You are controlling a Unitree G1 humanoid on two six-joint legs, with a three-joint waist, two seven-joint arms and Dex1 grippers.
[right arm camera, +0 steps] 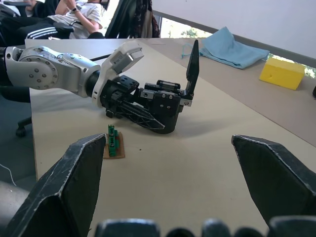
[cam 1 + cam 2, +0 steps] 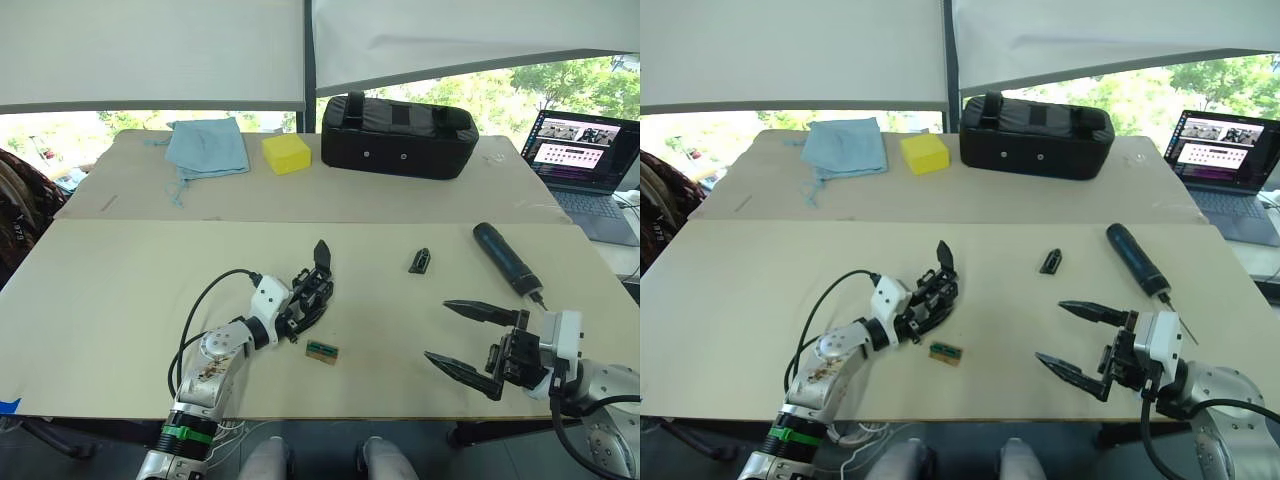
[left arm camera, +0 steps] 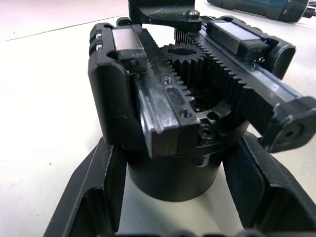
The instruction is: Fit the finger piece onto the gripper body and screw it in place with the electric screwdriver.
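- The table (image 2: 120,300) is the landmark here, a wide pale top with a second, darker top butted against its far edge.
- On that far top sits the big black zipped bag (image 2: 397,135), with a yellow block (image 2: 286,153) just beside it and a light blue cloth (image 2: 207,146) further along on the robot's left.
- A laptop (image 2: 583,155) is open off the table's far right corner.
- The left gripper (image 2: 305,305) lies low on the table near its front middle, fingers pinching the round base of the gripper body (image 2: 315,283); the wrist view shows those fingers (image 3: 98,192) hugging the cylinder on both sides.
- The gripper body's one pointed finger stands up, and its toothed racks and gear face the wrist camera.
- The right gripper (image 2: 460,335) hovers over the table's front right, jaws spread wide, holding nothing.
- The electric screwdriver (image 2: 507,259) lies flat on the table just beyond the right gripper, bit pointing towards the front right edge.
- The finger piece (image 2: 420,261) rests on the table between gripper body and screwdriver, apart from both.
- A small green-and-brown block (image 2: 322,351) lies just in front of the gripper body.
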